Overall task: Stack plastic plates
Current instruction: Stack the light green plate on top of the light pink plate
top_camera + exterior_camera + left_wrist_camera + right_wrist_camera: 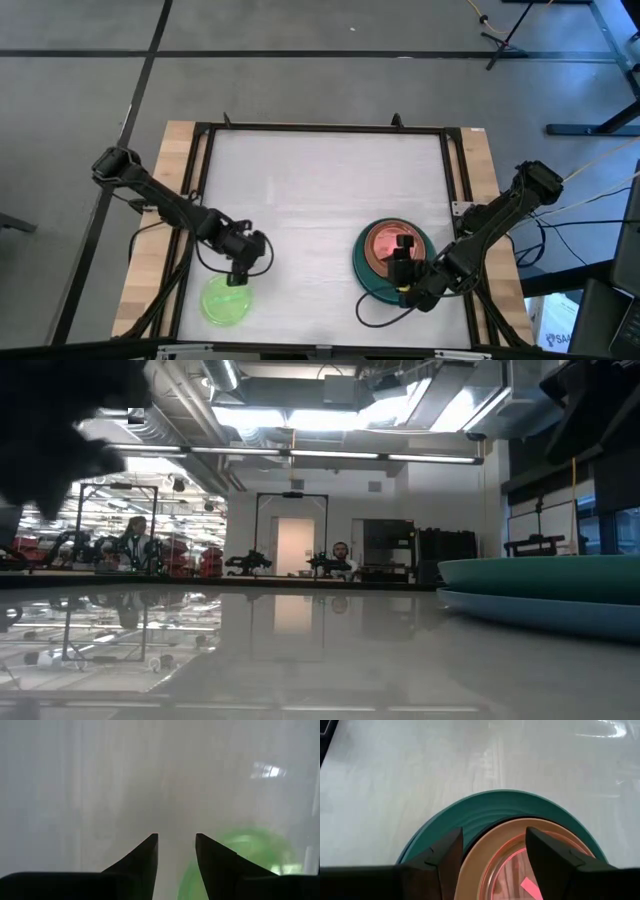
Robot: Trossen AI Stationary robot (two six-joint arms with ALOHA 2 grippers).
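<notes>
My left fingers (238, 272) hang parted, empty, over the neon-green plate (226, 301) near the counter's front edge. Right fingers (402, 258) (also parted) hover above the stack (366, 275). A shallow pinch could flip the slippery rim.

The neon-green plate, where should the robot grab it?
Probably at the rim of the neon-green plate. It lies flat on the table, so only its thin raised edge offers a pinch. The left gripper hovers open just above its far edge, so coming straight down there looks easiest.
</notes>
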